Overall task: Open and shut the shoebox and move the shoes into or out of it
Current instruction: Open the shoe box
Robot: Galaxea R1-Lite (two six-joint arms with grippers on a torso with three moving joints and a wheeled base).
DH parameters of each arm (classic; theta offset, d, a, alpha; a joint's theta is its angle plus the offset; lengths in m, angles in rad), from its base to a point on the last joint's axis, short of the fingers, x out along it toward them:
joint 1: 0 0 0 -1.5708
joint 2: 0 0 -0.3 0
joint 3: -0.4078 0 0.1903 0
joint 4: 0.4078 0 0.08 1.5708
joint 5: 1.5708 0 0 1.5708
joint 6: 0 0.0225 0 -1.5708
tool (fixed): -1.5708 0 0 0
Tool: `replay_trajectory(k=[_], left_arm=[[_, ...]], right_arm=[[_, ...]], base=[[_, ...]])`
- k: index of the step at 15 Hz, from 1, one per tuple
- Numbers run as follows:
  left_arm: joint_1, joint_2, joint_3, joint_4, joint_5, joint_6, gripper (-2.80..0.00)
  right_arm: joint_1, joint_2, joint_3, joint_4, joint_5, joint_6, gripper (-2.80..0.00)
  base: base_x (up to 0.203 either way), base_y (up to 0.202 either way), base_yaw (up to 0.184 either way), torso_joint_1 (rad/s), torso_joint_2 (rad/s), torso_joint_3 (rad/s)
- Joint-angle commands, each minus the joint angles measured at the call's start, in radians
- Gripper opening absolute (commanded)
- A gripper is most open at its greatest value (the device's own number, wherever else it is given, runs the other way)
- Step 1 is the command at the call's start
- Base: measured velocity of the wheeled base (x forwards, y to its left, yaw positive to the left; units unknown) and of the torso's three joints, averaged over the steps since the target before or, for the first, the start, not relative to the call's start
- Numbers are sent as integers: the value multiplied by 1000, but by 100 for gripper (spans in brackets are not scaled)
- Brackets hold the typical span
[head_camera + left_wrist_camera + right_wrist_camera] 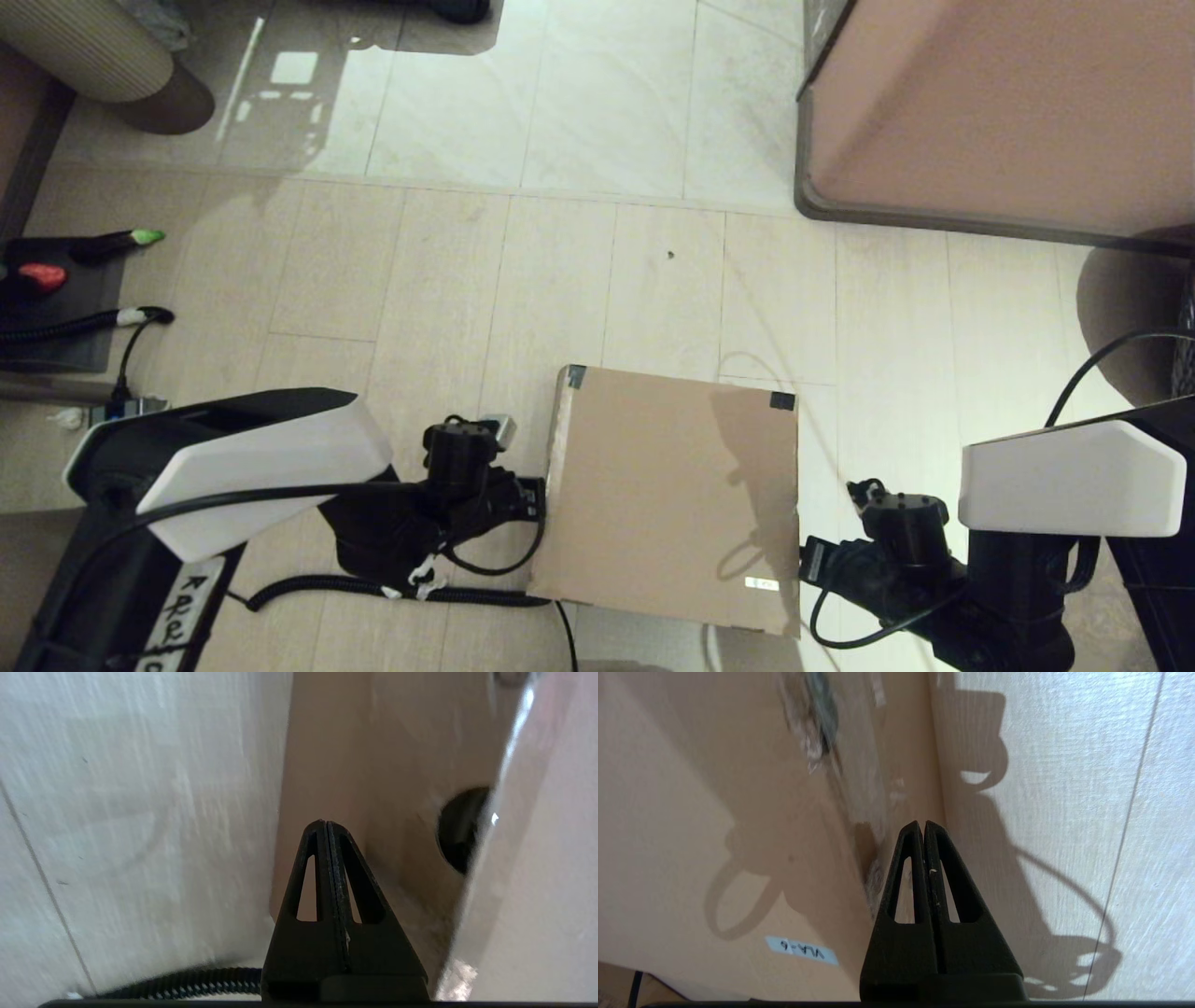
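Far to the left, a black mat lies on the pale tiled floor, with a red-tipped and a green-tipped tool on it. Nearer the middle, the robot's white-and-black left arm reaches down beside the box, and a coiled black cable trails across the floor under it. The left gripper has its two black triangular fingers pressed flat together, holding nothing; its tip sits just beside the left side wall of the plain brown cardboard shoebox, close to a round dark finger hole in that wall.

The shoebox rests on the floor between the two arms, its hinged flap lid lying closed on top, black tape at the far corners and a small white label near the right front corner. No shoes can be seen.

On the box's right side, the right gripper is likewise clamped shut on nothing, its tip beside the box's right wall, over the floor. Farther right and back stands a large pinkish-brown cabinet.
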Motion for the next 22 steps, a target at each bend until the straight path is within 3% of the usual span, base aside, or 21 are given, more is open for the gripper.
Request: replay_trajectory(k=[1, 5, 9, 11, 15, 20, 22], left_arm=[[-11, 3, 12, -6, -1, -9, -280], [-46, -11, 53, -12, -2, -42, -280], [-52, -58, 95, -12, -2, -43, -280], [-53, -86, 114, -11, -2, -43, -280], [-56, -156, 136, -5, -1, -49, -280], [-69, -222, 139, 25, -1, -55, -280], [-80, -244, 135, 51, 2, -72, -280]], right_arm=[[4, 3, 8, -8, 2, 3, -280], [4, -27, 50, -17, 78, 20, -280], [2, -98, 126, -55, 186, 180, -280], [1, -120, 162, -75, 235, 213, -280], [1, -126, 207, -132, 251, 259, -280], [-5, -192, 264, -136, 314, 422, -280], [-5, -191, 296, -136, 315, 425, -280]], base=[[0, 0, 0, 0, 0, 0], [0, 0, 0, 0, 0, 0], [0, 0, 0, 0, 0, 0], [0, 0, 0, 0, 0, 0], [0, 0, 0, 0, 0, 0], [0, 0, 0, 0, 0, 0], [0, 0, 0, 0, 0, 0]])
